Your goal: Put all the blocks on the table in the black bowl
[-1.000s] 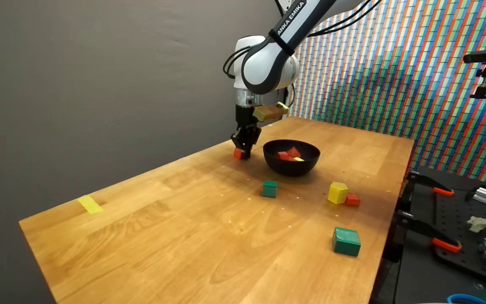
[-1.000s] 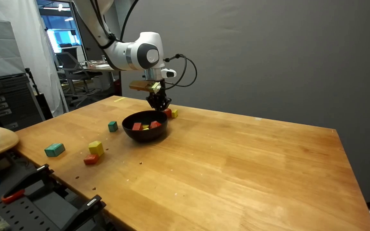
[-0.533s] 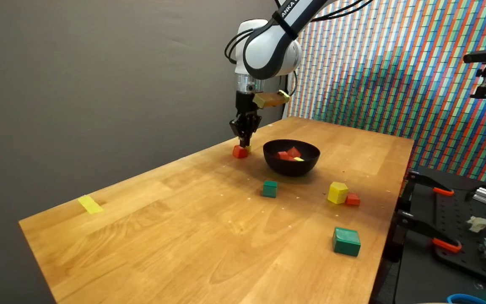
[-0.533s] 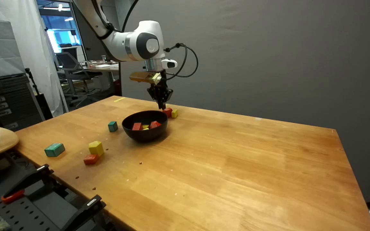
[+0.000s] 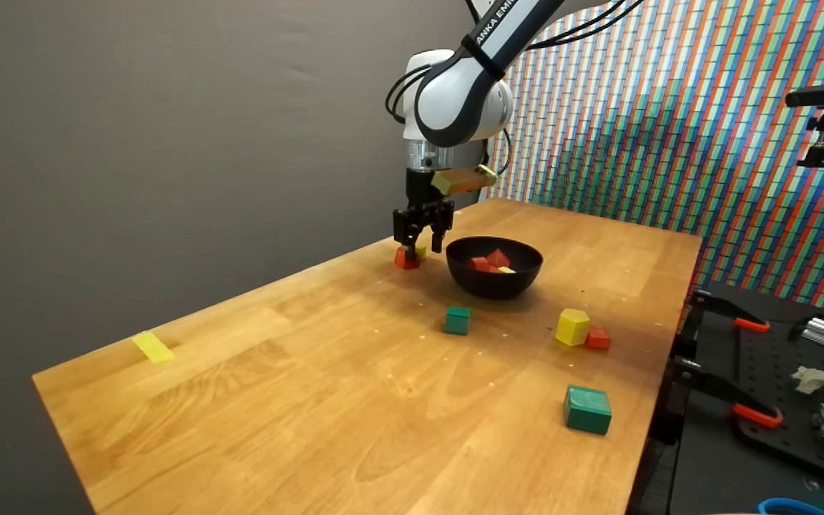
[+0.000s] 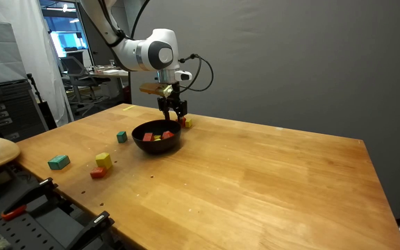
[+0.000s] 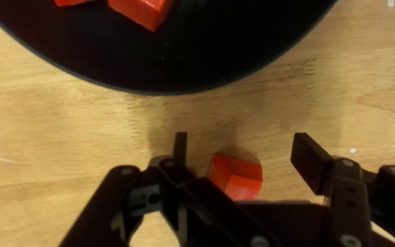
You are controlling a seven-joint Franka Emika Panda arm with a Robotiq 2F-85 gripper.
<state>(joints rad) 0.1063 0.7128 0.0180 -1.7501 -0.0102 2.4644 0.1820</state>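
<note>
The fingers point(image 7: 310, 163) are found spread apart with nothing held; in the wrist view, a red block point(image 7: 238, 181) on the surface point(image 5: 326, 379) is seen between them, nearer the left one. If they are closed off-centre, the block may be shoved aside or, on its slanted faces, squeezed out. One finger could be obstructed by a yellow block point(image 6: 189, 123) just beside the red one, and that block pushed toward the far edge. The nearby black bowl point(image 5: 489, 287) could be struck if the load is carried too low.

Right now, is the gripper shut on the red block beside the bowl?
No, the wrist view shows the gripper open, with tabletop visible between the red block and one finger.
</note>
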